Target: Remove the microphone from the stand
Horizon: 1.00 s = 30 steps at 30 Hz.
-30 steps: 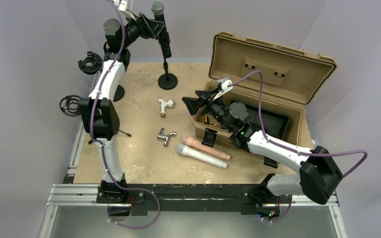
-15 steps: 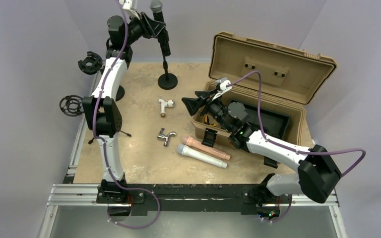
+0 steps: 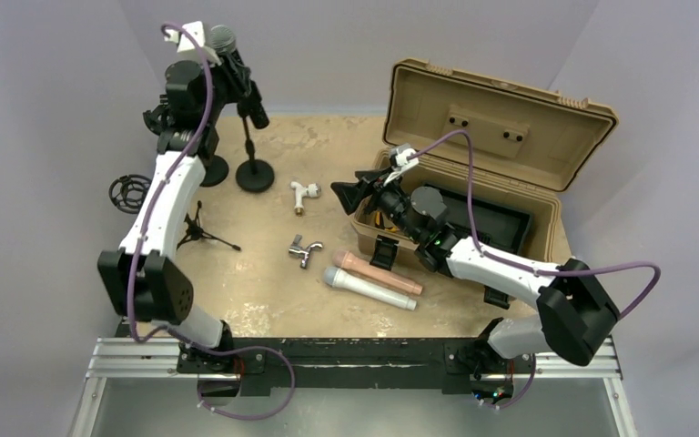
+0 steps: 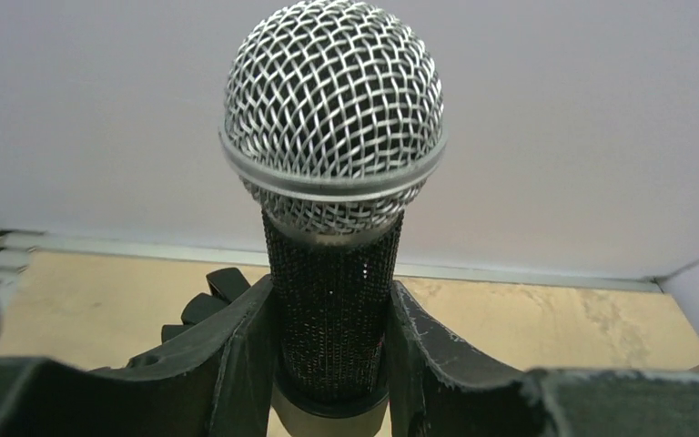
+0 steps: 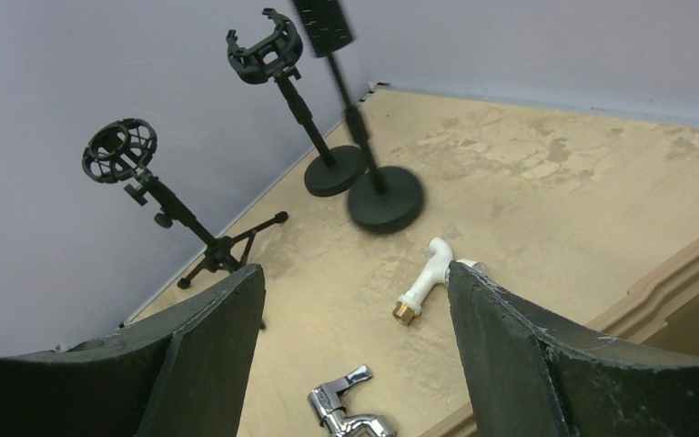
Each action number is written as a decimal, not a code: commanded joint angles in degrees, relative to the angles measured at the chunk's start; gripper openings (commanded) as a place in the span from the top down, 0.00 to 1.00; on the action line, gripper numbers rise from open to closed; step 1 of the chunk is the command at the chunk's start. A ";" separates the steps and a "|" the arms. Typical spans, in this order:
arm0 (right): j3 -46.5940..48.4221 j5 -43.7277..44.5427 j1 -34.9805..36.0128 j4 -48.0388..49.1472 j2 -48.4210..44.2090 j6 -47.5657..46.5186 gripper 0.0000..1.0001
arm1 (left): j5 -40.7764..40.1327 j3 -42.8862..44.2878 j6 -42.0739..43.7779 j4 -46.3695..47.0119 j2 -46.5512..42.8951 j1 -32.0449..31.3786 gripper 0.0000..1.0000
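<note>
A black microphone with a silver mesh head (image 4: 332,118) (image 3: 223,41) sits between the fingers (image 4: 241,360) of my left gripper (image 4: 332,341) (image 3: 237,77), which is shut on its textured body just below the head. It is still joined to the stand: the thin pole (image 3: 248,146) runs down to a round black base (image 3: 255,176) at the back left of the table. The right wrist view shows the same base (image 5: 385,198) and pole, blurred. My right gripper (image 3: 346,193) (image 5: 355,273) hovers open and empty at the left end of the case.
An open tan case (image 3: 482,155) stands at the right. A pink microphone (image 3: 378,271) and a white one (image 3: 371,288) lie before it, near a chrome tap (image 3: 303,250) and a white pipe fitting (image 3: 304,193). An empty clip stand (image 5: 264,45) and a tripod shock mount (image 5: 120,150) stand far left.
My left gripper has closed on the microphone and swung left with it. The stand came along, its base shifting from back centre to back left. The right arm barely moved.
</note>
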 commanded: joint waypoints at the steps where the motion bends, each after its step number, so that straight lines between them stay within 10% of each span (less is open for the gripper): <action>1: 3.39 -0.81 -0.15 1.60 0.49 0.13 0.28 | -12.58 -7.31 -2.12 6.71 -12.96 -0.13 1.00; 24: 13.93 6.59 8.75 -8.23 2.61 -3.27 0.28 | -35.55 -35.26 -12.63 -0.68 -39.16 -17.58 1.00; 30: 19.98 8.90 10.20 -10.86 4.84 -5.56 0.28 | -32.50 -33.09 -13.16 -6.34 -40.46 -17.59 0.40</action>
